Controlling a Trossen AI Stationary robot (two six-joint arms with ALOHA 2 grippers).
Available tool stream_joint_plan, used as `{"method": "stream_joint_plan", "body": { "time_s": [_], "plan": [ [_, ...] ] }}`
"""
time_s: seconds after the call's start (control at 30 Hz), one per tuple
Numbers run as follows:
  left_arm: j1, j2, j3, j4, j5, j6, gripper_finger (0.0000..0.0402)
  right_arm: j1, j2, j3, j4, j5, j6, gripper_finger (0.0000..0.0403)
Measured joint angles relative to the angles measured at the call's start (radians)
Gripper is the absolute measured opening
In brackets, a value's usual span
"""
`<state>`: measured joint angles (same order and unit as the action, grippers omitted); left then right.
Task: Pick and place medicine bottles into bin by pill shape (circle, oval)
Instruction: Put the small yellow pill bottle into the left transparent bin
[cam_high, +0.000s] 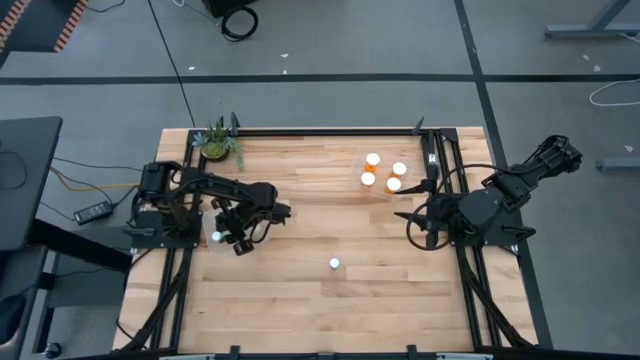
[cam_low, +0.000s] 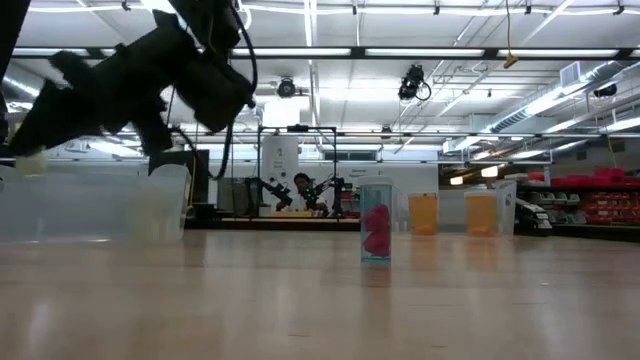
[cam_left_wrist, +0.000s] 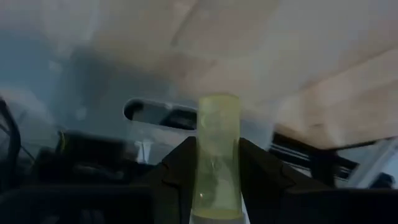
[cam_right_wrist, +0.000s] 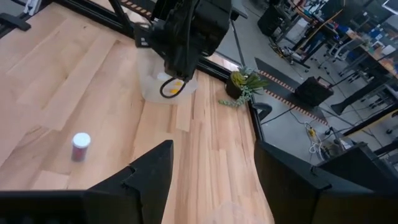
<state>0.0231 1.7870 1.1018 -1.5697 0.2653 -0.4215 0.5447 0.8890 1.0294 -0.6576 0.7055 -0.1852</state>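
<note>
Currently left gripper (cam_left_wrist: 214, 180) is clamped on a yellowish bottle (cam_left_wrist: 217, 155), hovering above a clear bin (cam_right_wrist: 163, 87) directly below it, so a drop looks imminent. Right gripper (cam_right_wrist: 211, 180) is spread wide, holds nothing, and waits at its own side of the surface (cam_high: 300, 300). Remaining: one lone bottle (cam_high: 335, 264) well apart from both grippers; the cluster of four orange bottles (cam_high: 383, 173) near the right gripper is already in a clear bin. Judging by that, one left besides the held one.

Grey concrete floor (cam_high: 330, 40) with dark tape lines; black cable coil (cam_high: 238, 20). Hall ceiling hung with long strip lights (cam_low: 420, 52). Red shelving (cam_low: 590, 205) at far right. Seated person (cam_low: 300, 190) at a distant workstation.
</note>
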Motion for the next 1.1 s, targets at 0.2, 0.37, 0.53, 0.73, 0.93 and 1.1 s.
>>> {"method": "stream_joint_plan", "body": {
  "time_s": [0.2,0.37,0.53,0.73,0.93,1.1],
  "plan": [
    [0.0,-0.004,0.172,0.003,0.014,-0.046,0.0111,-0.072,-0.006,-0.083,0.057,-0.087,-0.044,0.0231],
    [-0.011,-0.004,0.37,0.004,-0.069,-0.071,0.0115,-0.145,-0.019,-0.218,0.223,-0.213,-0.07,0.0231],
    [-0.039,-0.005,0.555,0.093,-0.201,-0.063,0.0112,-0.18,-0.018,-0.341,0.46,-0.237,-0.097,0.0231],
    [-0.1,-0.005,0.667,0.305,-0.327,0.034,0.0117,-0.196,-0.018,-0.417,0.652,-0.345,-0.104,0.0231],
    [-0.141,0.002,0.671,0.534,-0.366,0.102,0.0116,-0.197,-0.016,-0.471,0.802,-0.404,-0.081,0.0231],
    [-0.175,0.017,0.671,0.662,-0.429,0.218,0.0119,-0.211,0.02,-0.492,0.874,-0.415,-0.03,0.0231]
  ]
}}
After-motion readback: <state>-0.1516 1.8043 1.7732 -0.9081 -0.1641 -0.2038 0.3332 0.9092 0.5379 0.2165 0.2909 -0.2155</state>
